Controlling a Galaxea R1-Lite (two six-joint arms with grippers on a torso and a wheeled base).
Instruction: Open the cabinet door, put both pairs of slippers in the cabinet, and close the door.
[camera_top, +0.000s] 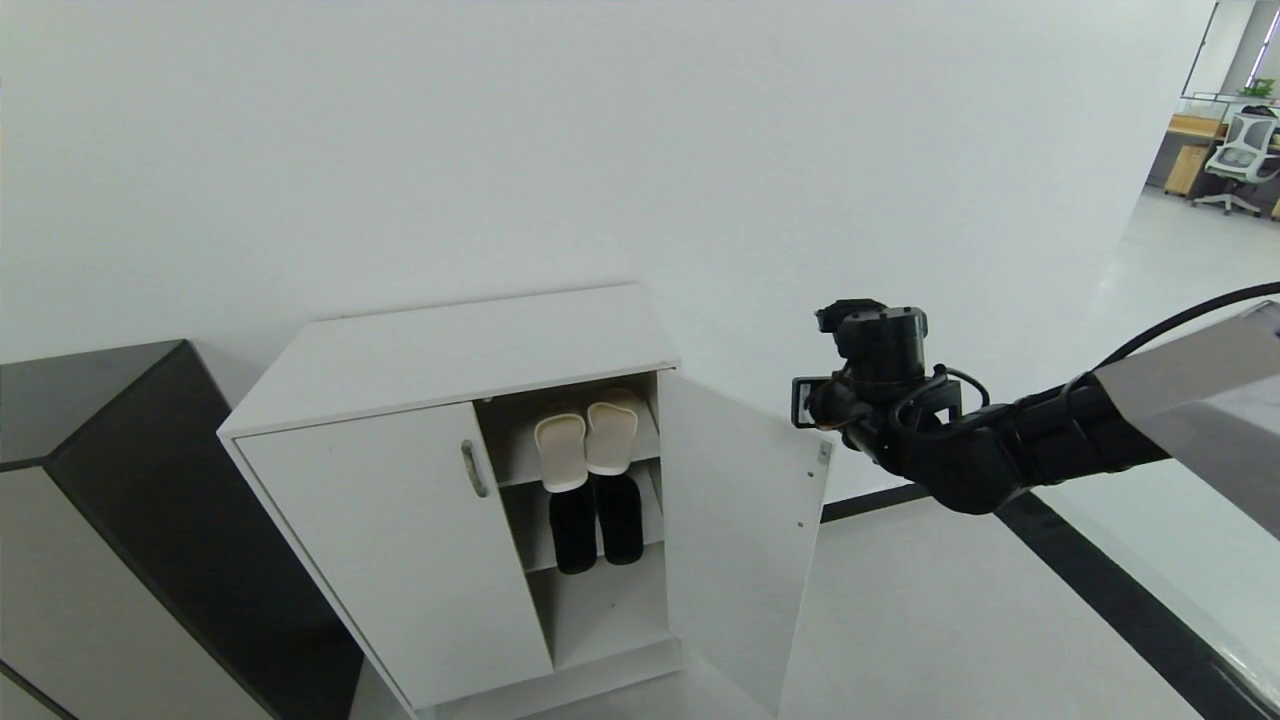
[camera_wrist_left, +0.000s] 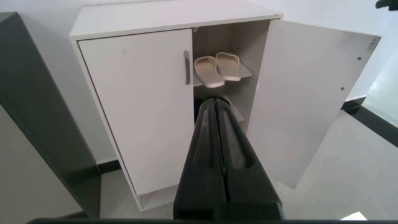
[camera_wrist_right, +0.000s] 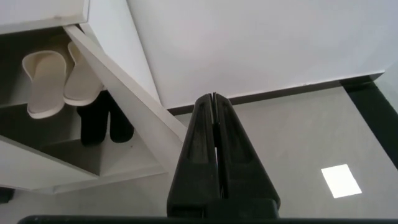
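The white cabinet (camera_top: 450, 350) stands against the wall with its left door closed and its right door (camera_top: 740, 540) swung open. A white pair of slippers (camera_top: 588, 440) lies on the upper shelf, and a black pair (camera_top: 597, 525) lies on the shelf below. My right gripper (camera_top: 806, 402) hangs shut and holds nothing, just right of the open door's top outer corner. In the right wrist view the right gripper (camera_wrist_right: 213, 98) points nearly level past the door's edge (camera_wrist_right: 124, 93). My left gripper (camera_wrist_left: 215, 101) is shut and holds nothing, in front of the cabinet opening, below the white slippers (camera_wrist_left: 217, 67).
A dark grey block (camera_top: 120, 480) stands close to the cabinet's left side. A black floor stripe (camera_top: 1100, 590) runs along the wall's base and across the floor at right. Open floor lies in front of and right of the door. A desk and chair (camera_top: 1240, 160) stand far off.
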